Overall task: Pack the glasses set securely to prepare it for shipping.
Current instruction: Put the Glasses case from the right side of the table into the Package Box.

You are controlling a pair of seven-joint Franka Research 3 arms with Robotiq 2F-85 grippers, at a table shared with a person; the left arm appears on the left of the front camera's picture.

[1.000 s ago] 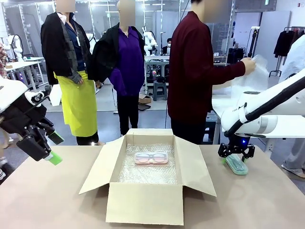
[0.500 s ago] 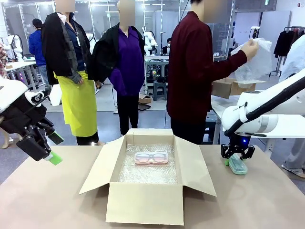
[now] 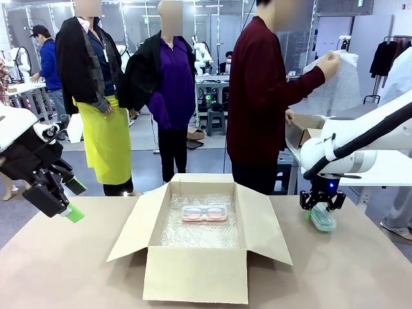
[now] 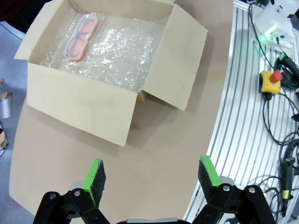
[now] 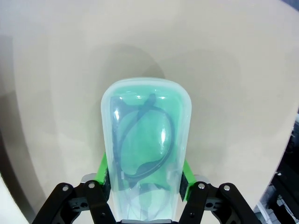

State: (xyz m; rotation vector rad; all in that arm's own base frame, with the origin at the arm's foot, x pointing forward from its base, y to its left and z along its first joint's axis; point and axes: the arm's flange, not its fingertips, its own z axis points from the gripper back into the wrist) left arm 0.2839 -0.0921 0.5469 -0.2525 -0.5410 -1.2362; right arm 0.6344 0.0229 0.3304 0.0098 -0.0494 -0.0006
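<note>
The pink case (image 3: 204, 213) with glasses inside lies on bubble wrap at the back of the open cardboard box (image 3: 193, 273); the left wrist view shows the pink case (image 4: 80, 36) in the box's far corner. My right gripper (image 3: 322, 207) is shut on the mint green case (image 3: 322, 218), held just above the table right of the box. In the right wrist view the mint green case (image 5: 145, 140) sits between the green pads (image 5: 185, 182), dark glasses visible through it. My left gripper (image 3: 69, 199) hangs open at the far left, its fingers (image 4: 95, 179) wide apart over bare table.
A person in a dark red top (image 3: 257, 96) stands behind the box, holding up a sheet of bubble wrap (image 3: 335, 87). The box flaps (image 3: 132, 222) spread outward on both sides. An emergency stop button (image 4: 270, 80) and cables lie past the table edge.
My right gripper closed on the mint green case and lifted it slightly off the table. The person raised the bubble wrap higher. The left arm stayed still.
</note>
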